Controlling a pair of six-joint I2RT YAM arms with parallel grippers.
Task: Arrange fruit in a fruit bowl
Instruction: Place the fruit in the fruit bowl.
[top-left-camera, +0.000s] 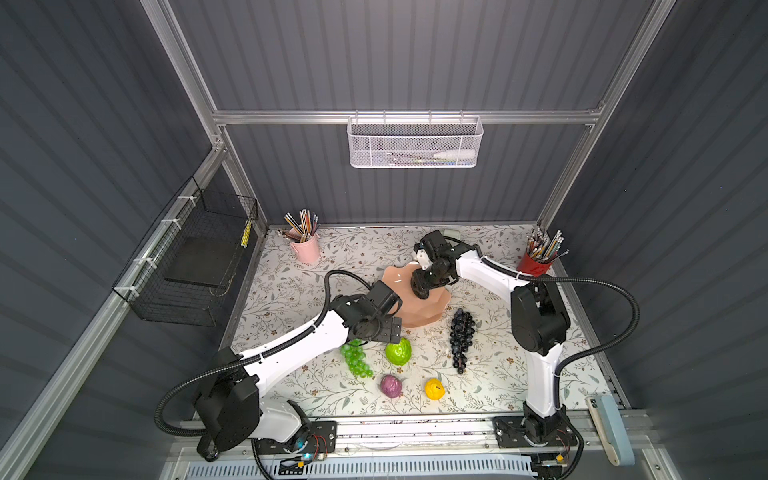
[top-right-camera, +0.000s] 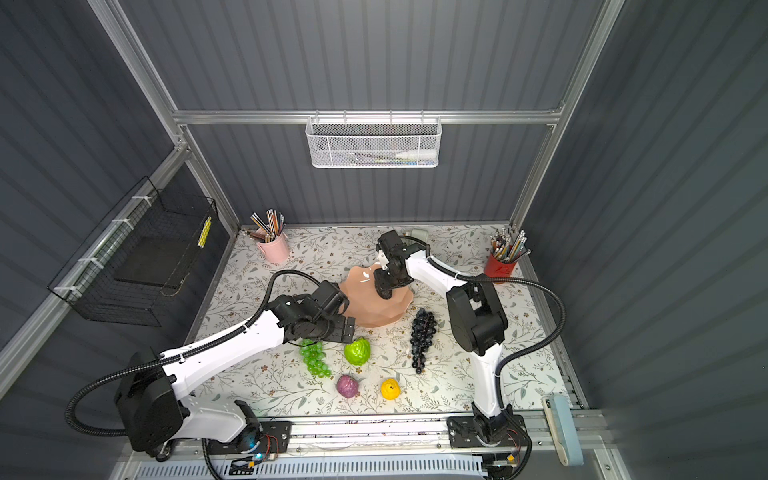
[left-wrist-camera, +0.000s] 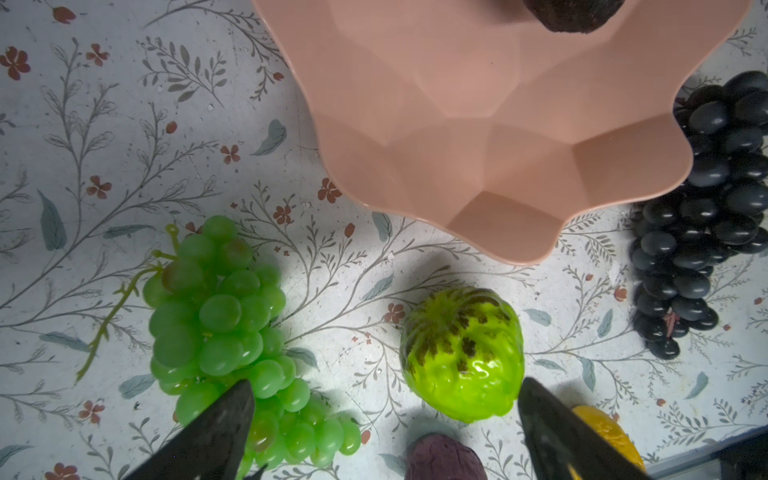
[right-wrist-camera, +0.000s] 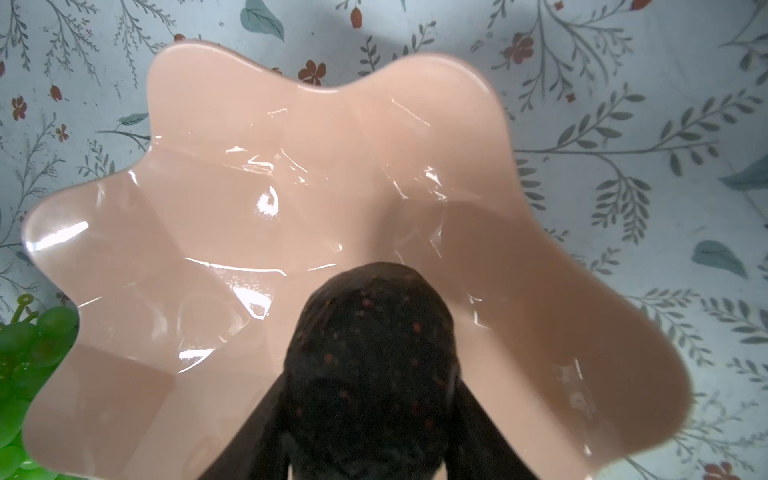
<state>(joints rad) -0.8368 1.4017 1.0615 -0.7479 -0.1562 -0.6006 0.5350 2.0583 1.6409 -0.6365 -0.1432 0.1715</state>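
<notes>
Overhead and wrist views of a floral-patterned counter (top-left-camera: 291, 291) with a glossy salmon-pink fruit bowl (top-left-camera: 428, 311) as the landmark.

The right claw (top-left-camera: 420, 286) hung over the inside of the bowl, pinching the dark avocado (right-wrist-camera: 370, 332) between its two fingers. In the right wrist view the avocado sat above the bowl's shiny floor. I could not tell whether it touched the bottom. Apart from that, the bowl looked empty.

The left claw (left-wrist-camera: 386, 384) was spread wide and held nothing. It hovered just outside the bowl's rim on the side nearer the arm bases, above the gap between the green grape bunch (top-left-camera: 356, 359) and the bumpy lime-green fruit (top-left-camera: 398, 351). Both of those lay on the counter near the bowl. The dark grape bunch (top-left-camera: 461, 338) lay just beside the bowl's rim towards the right arm's base. The small purple fruit (top-left-camera: 391, 385) and the small yellow fruit (top-left-camera: 434, 389) lay further from the bowl, beyond the lime-green fruit.

I judged the step in hand to be placing the first fruit, with five yet to go in. The next move, as I read it, called for spreading the right claw to let the avocado settle, then lifting that arm clear of the rim. The left claw would need to lower onto one of the two green fruits beneath it
</notes>
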